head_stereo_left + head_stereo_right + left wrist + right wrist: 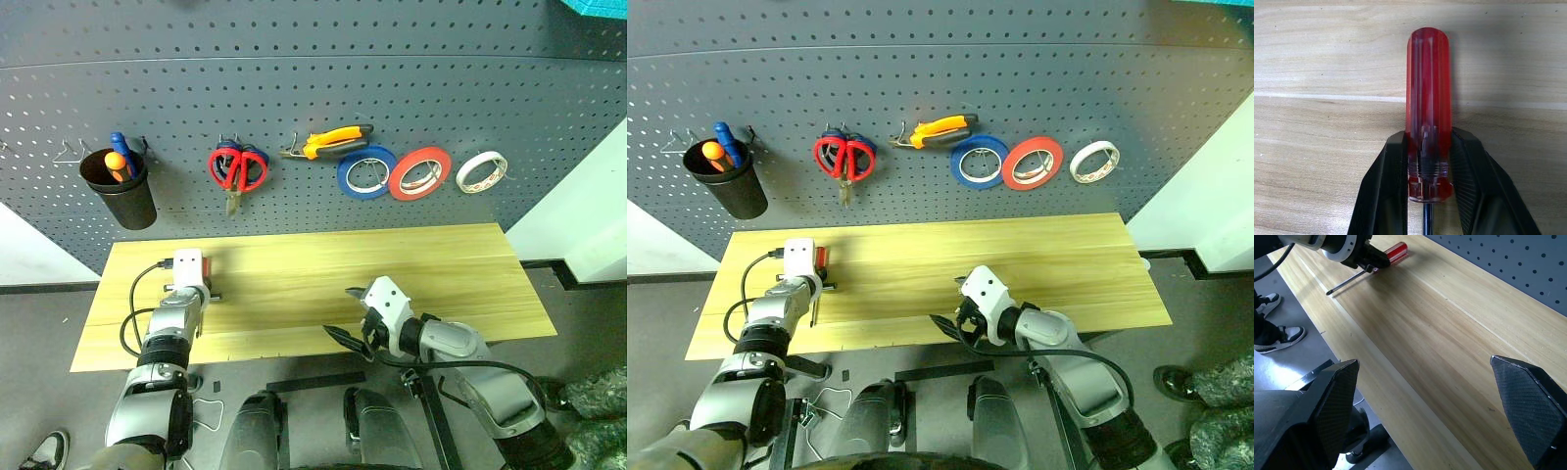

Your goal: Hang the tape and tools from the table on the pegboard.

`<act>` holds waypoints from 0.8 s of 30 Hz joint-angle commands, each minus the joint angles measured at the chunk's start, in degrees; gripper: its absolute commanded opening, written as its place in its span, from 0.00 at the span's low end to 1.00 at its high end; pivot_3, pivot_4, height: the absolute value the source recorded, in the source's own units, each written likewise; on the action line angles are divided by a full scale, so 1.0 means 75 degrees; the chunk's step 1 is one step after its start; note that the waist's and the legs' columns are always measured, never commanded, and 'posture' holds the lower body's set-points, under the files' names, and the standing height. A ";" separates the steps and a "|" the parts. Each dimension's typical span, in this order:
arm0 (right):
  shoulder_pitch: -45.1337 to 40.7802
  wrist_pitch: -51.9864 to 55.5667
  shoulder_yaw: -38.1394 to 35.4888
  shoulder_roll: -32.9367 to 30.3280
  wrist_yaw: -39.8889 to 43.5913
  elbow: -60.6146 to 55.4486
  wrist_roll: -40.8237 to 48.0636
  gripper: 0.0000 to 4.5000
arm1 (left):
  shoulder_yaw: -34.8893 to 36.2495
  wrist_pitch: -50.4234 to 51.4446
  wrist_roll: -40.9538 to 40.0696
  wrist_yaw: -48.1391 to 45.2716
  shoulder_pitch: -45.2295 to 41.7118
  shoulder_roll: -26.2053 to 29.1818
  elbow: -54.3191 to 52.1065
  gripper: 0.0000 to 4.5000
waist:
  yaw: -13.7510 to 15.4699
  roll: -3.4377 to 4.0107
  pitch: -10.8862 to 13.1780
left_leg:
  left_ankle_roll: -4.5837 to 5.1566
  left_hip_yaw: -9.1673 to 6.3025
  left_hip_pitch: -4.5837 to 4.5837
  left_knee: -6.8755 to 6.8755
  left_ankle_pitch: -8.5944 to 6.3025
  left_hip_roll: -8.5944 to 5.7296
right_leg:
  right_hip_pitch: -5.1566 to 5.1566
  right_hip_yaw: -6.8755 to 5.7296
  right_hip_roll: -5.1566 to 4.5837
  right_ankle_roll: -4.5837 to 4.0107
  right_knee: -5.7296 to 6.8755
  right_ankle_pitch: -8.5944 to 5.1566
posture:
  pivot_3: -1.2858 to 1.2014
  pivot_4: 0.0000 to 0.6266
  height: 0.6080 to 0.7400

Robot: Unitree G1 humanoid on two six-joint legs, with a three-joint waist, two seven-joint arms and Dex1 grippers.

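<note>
A screwdriver (1428, 88) with a translucent red handle lies on the light wooden table (392, 264) near its left end. My left gripper (1428, 139) is shut on the base of that handle, one black finger on each side, and the metal shaft runs back between the fingers. My right gripper (346, 315) hangs open over the table's front edge near the middle, holding nothing. On the dark grey pegboard (294, 88) hang red-handled scissors (238, 168), orange-and-black pliers (333, 142) and a whitish roll of tape (482, 171).
A blue roll (366, 172) and a red roll (419, 173) hang between the pliers and the whitish tape. A black cup (120, 186) holding blue and orange handles hangs at the pegboard's left. Bare hooks (69, 150) stick out beside the cup.
</note>
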 commanded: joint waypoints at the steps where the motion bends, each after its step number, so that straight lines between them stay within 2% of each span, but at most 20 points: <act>1: -0.0111 -0.0153 -0.0084 0.0069 0.0030 -0.0060 -0.0009 1.00 | -0.0170 0.0289 -0.0014 -0.0177 0.0311 -0.0029 -0.0916 0.19 | -0.0005 0.0000 0.0000 | 0.0000 0.0000 -0.0002 -0.0001 0.0000 0.0000 | -0.0001 0.0000 0.0000 0.0000 -0.0002 0.0000 | 0.50 0.30 0.82; 6: -0.0214 -0.0301 -0.0128 0.0114 0.0047 0.0132 -0.0038 1.00 | -0.1229 0.0560 0.0386 -0.0661 0.1375 -0.0092 -0.3659 0.19 | 0.0023 0.0000 0.0000 | -0.0003 0.0004 -0.0007 -0.0014 -0.0002 0.0000 | -0.0007 0.0003 -0.0009 -0.0001 -0.0010 0.0000 | 0.51 0.27 0.82; 12: -0.0366 -0.0565 -0.0165 0.0182 0.0097 0.0443 -0.0092 1.00 | -0.2344 -0.0283 0.1164 -0.0709 0.1461 -0.0165 -0.5278 0.19 | 0.0057 0.0001 -0.0005 | -0.0005 0.0006 -0.0009 -0.0010 -0.0002 -0.0006 | -0.0004 0.0001 -0.0016 -0.0002 -0.0011 0.0001 | 0.51 0.22 0.82; 16: -0.0393 -0.0783 -0.0426 0.0149 0.0206 0.0473 0.0023 1.00 | -0.2888 -0.1546 0.1801 -0.0614 0.1832 -0.0007 -0.5792 0.19 | 0.0017 0.0009 -0.0014 | -0.0005 0.0019 -0.0010 -0.0013 -0.0002 -0.0009 | -0.0005 0.0008 -0.0010 0.0000 -0.0016 0.0001 | 0.51 0.19 0.82; 20: -0.0043 -0.0723 -0.0775 -0.0228 0.0940 -0.0774 0.0803 1.00 | -0.2855 -0.2690 0.2085 -0.0352 0.2222 0.0029 -0.5943 0.19 | 0.0042 0.0014 -0.0022 | -0.0005 0.0020 -0.0008 -0.0014 -0.0003 -0.0002 | -0.0008 0.0011 0.0007 0.0004 -0.0012 0.0001 | 0.52 0.15 0.82; 24: -0.0149 -0.0496 -0.1227 -0.0429 0.0945 -0.1446 0.1200 1.00 | -0.2824 -0.3969 0.2392 -0.0044 0.2518 0.0157 -0.5787 0.19 | 0.0052 0.0013 -0.0073 | -0.0005 0.0019 -0.0006 -0.0004 -0.0002 0.0001 | -0.0004 0.0011 0.0012 0.0006 -0.0008 0.0003 | 0.52 0.12 0.82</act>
